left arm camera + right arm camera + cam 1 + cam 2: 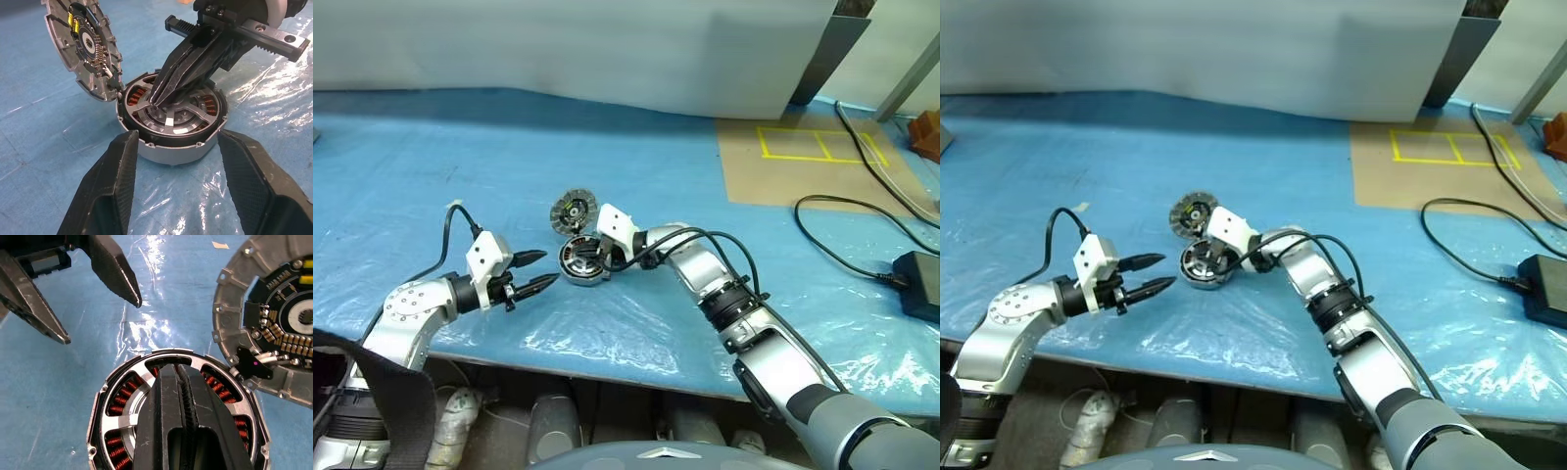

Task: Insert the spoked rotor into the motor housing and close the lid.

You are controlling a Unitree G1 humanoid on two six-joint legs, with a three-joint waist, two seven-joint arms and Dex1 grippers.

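On the blue plastic-covered table [431, 166], about at the centre, sits the motor housing [171, 142], a round grey puck with copper-brown windings showing through the gaps of the spoked rotor [172, 117], which already lies seated inside it. The right gripper [157, 99] reaches in from three o'clock with its two black fingers pressed flat together, their tips down on the rotor's silver spokes near the hub (nothing is pinched between them, as far as I can see). Just beyond the housing at roughly eleven o'clock lies the lid [573, 211], tilted, its edge leaning against the housing's rim and its inner face turned up, showing a dark ring of small parts around a pale centre.

The left gripper [541, 270] hangs at the housing's nine o'clock, pointing toward it, jaws standing apart and empty, the tips close to the housing but not touching it. Off at about two o'clock a brown sheet [803, 166] with yellow tape lines [822, 147] lies on the table, and black cables [842, 245] run to a dark box [918, 284] at three o'clock.
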